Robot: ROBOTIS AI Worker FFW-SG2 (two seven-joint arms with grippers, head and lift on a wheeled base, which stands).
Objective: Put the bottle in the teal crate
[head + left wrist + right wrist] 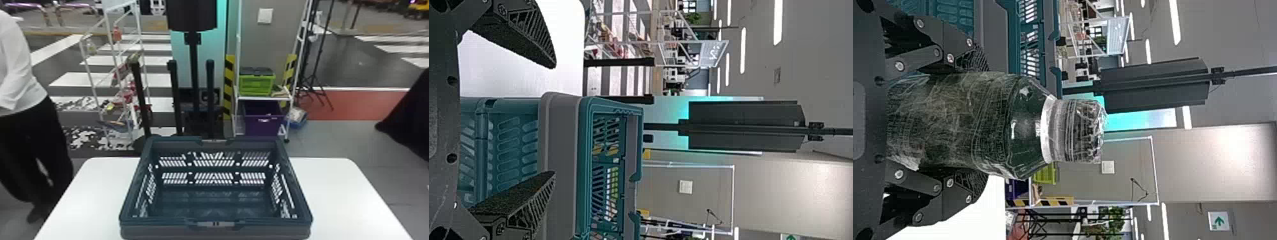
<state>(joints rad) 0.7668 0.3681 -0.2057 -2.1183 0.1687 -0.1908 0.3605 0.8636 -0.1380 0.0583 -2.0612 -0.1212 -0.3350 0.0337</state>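
From my seat, the right gripper (pixel 983 121) has the dark, see-through bottle (pixel 1028 122), bundled in clear crinkled wrap with a wrapped cap above a white ring. Its two black fingers close on opposite sides of the body, well below the cap, and the bottle looks upright. It is to the right of the open-topped teal plastic crate (pixel 153 232) with slotted walls, which sits on the white table (pixel 335 198). The left gripper (pixel 553 119) is on the crate's left side, its fingers spread wide with nothing between them.

I judge the step in hand to be the carry into the crate. I can't tell whether the bottle's base is above the rim, so I'd raise it first, then swing left over the right wall. The low grip leaves the fingers close to that wall, so they need clearance as well as the base. I'd stop over the middle of the floor, where the fingers have room to open, and lower straight down until the base meets it. The loose wrap could slip under the fingers or cling on release, so I'd part them slowly and withdraw straight up. The left arm can wait.
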